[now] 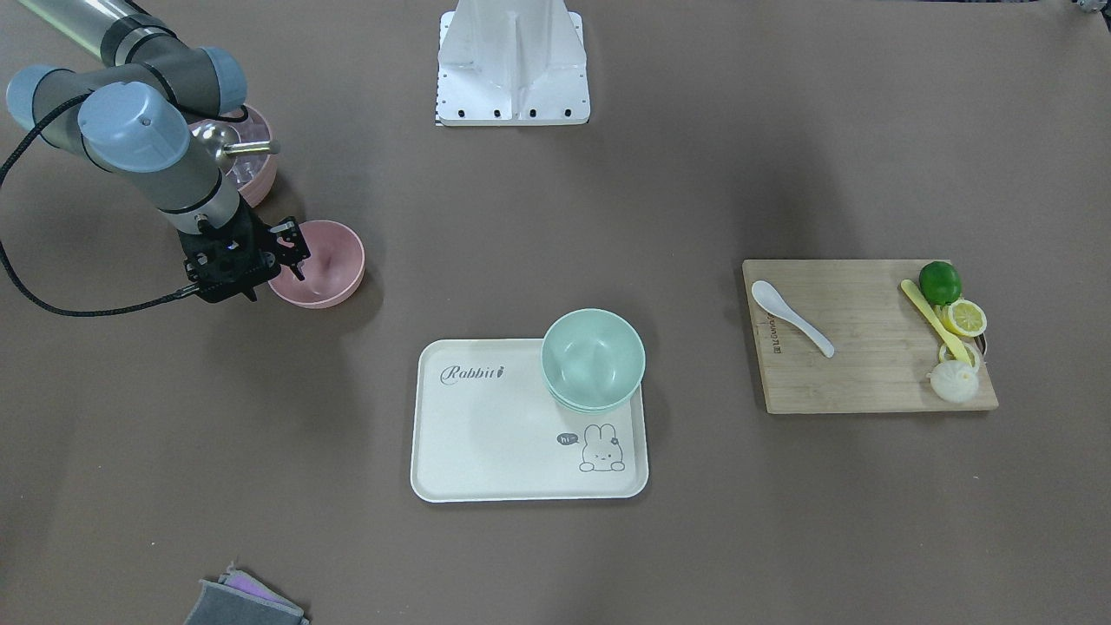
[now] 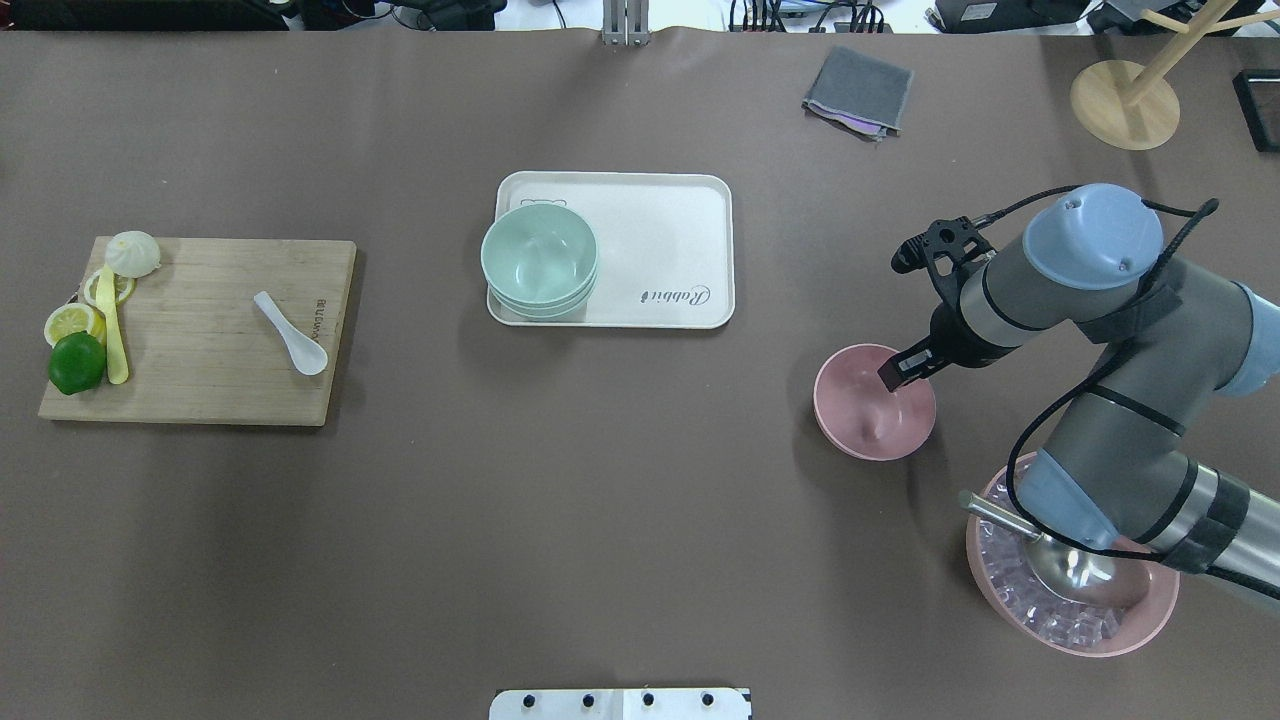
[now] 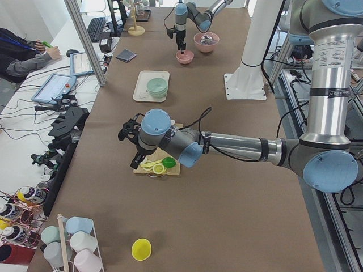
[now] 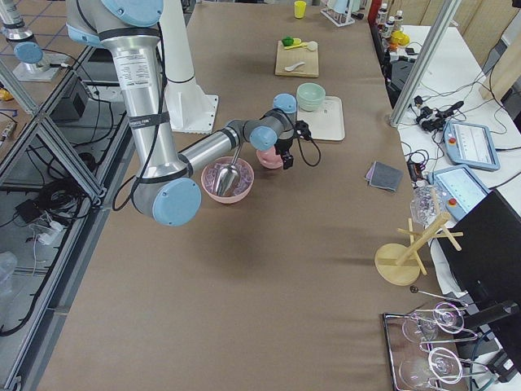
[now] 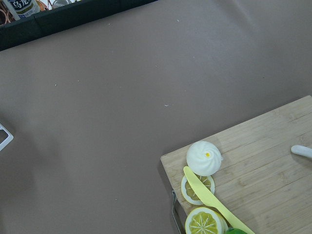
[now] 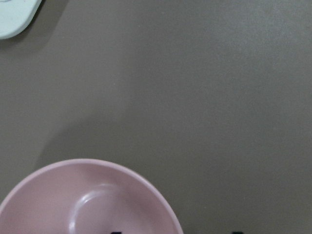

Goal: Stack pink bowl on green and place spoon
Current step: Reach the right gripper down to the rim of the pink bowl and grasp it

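Straddling the rim of the pink bowl (image 2: 862, 418), the right gripper (image 2: 910, 365) hung with its jaws spread wide; one fingertip (image 2: 890, 377) dipped inside the bowl and the other lay outside it; in the right wrist view both tips stood well apart with nothing pinched between them. The bowl sat upright on the bench toward the right end, about midway between the robot's edge and the operators' edge.

The green bowl (image 2: 538, 262), apparently the top of a small nested stack, sat on the white tray (image 2: 670, 220), at the tray's corner toward the left end and the robot; the tray lay mid-length on the bench, nearer the operators' edge.

The white spoon (image 2: 290, 333) lay flat on the wooden cutting board (image 2: 200, 385) toward the left end, its scoop end toward the robot; a lime (image 2: 77, 364), lemon slices (image 2: 70, 322), a yellow knife (image 2: 117, 345) and a white bun (image 2: 133, 253) crowded the board's side nearest that end.

The left gripper (image 3: 136, 163) hovered above the board, seen only from the left end of the bench; its fingers were parted wide.

A large pink bowl (image 2: 1060, 640) of clear cubes, with a metal scoop (image 2: 1075, 570) in it, stood near the corner of the robot's edge and the right end; a grey cloth (image 2: 858, 90) lay by the operators' edge.
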`<state>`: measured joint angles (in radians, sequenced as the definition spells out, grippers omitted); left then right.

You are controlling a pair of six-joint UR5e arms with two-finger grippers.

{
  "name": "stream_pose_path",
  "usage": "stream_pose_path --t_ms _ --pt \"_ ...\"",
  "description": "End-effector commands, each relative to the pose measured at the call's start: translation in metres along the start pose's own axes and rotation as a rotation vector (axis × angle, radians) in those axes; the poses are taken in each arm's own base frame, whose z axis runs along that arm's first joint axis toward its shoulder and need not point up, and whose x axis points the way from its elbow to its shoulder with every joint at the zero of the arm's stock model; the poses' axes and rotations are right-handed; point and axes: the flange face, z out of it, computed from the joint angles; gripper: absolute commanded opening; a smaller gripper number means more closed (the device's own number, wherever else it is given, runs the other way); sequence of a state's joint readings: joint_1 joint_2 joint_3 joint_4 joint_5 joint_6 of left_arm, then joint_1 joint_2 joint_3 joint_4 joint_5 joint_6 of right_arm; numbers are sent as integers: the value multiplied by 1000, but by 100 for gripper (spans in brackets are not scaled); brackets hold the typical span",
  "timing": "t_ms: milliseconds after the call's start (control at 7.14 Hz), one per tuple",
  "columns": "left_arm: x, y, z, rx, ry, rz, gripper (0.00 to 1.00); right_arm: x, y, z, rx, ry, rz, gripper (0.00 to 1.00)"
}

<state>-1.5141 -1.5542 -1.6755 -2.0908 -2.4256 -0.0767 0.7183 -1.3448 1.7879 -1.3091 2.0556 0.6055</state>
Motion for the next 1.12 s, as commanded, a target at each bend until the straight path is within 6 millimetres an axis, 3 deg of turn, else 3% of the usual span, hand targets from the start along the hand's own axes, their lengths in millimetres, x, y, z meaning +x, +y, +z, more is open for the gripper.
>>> stream_pose_path --t_ms 0,280,420,701,981 --pt "0 0 0 0 1 -2 98 -4 -1 -1 1 -3 -5 4" --pt "0 0 0 1 1 -1 98 -5 -1 -3 8 -2 -8 0" --pt "1 0 -1 2 1 0 98 5 -7 -12 21 3 8 0" --pt "1 0 -1 1 6 0 98 4 -52 -44 37 35 63 0" --pt "2 0 0 -1 10 0 98 -23 -106 -77 27 68 128 0"
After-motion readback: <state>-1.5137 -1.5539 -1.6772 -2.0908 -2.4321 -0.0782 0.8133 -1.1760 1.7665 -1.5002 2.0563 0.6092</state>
